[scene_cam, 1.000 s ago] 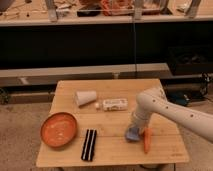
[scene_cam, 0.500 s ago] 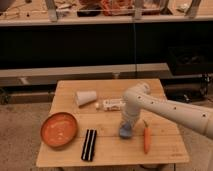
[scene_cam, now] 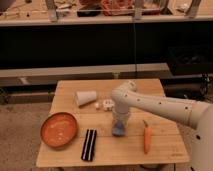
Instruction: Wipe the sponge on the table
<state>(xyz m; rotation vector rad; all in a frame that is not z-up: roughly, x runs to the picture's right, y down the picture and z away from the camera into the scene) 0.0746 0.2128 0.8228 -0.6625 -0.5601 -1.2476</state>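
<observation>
My gripper (scene_cam: 120, 121) is down near the middle of the table (scene_cam: 165, 150), right on top of the sponge (scene_cam: 119, 132). From this single camera view I cannot tell how wide it stands or whether it truly has hold of the pad, though it looks to be pressing on it. The sponge sits on the wood between the black ribbed block (scene_cam: 89, 145) and the carrot (scene_cam: 146, 139), with the white packet (scene_cam: 107, 105) just behind the arm.

What worries me is a wide stroke toward the carrot, which would nudge it and could roll it toward the near edge. A stroke back would shove the packet toward the far edge. With too little downward pressure, the pad may slip out from under the tool.

The sponge shows as a small blue-grey patch with soft edges, its top partly hidden under the gripper.
</observation>
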